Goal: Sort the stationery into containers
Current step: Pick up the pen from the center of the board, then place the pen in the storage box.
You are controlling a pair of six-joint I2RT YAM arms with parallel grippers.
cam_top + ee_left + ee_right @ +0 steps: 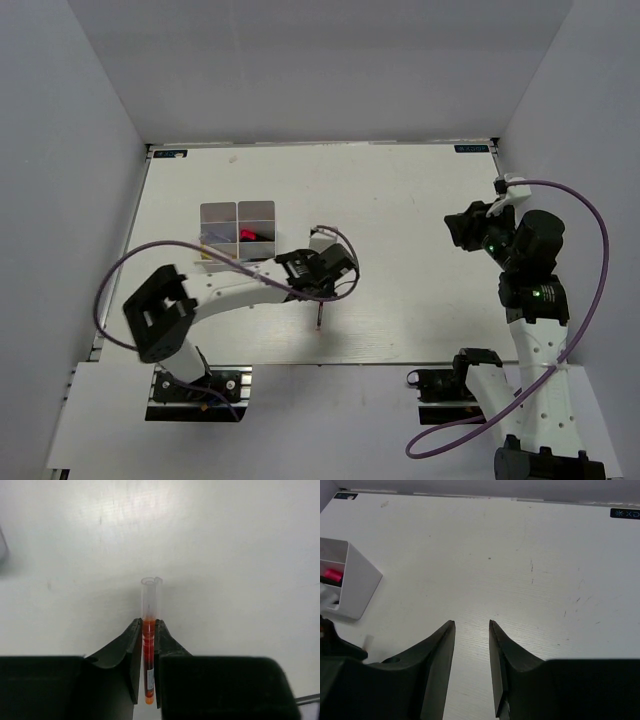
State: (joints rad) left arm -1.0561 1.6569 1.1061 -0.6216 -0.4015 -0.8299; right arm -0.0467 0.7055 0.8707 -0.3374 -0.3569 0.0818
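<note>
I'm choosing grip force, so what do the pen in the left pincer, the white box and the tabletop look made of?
The pen looks like glossy plastic: clear cap end, red-orange barrel inside. The box is thin plastic or card, I cannot tell which: matte white, flat walls, sharp edges. The tabletop seems white matte laminate, with faint grain and dark scuffs.

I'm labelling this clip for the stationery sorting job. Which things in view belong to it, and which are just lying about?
Belongs to the job:
red pen, clamped in the left pincer
containers, with a pink-tipped item inside
right pincer, open and empty

Just there:
purple cable
blue sticker at the table corner
</note>
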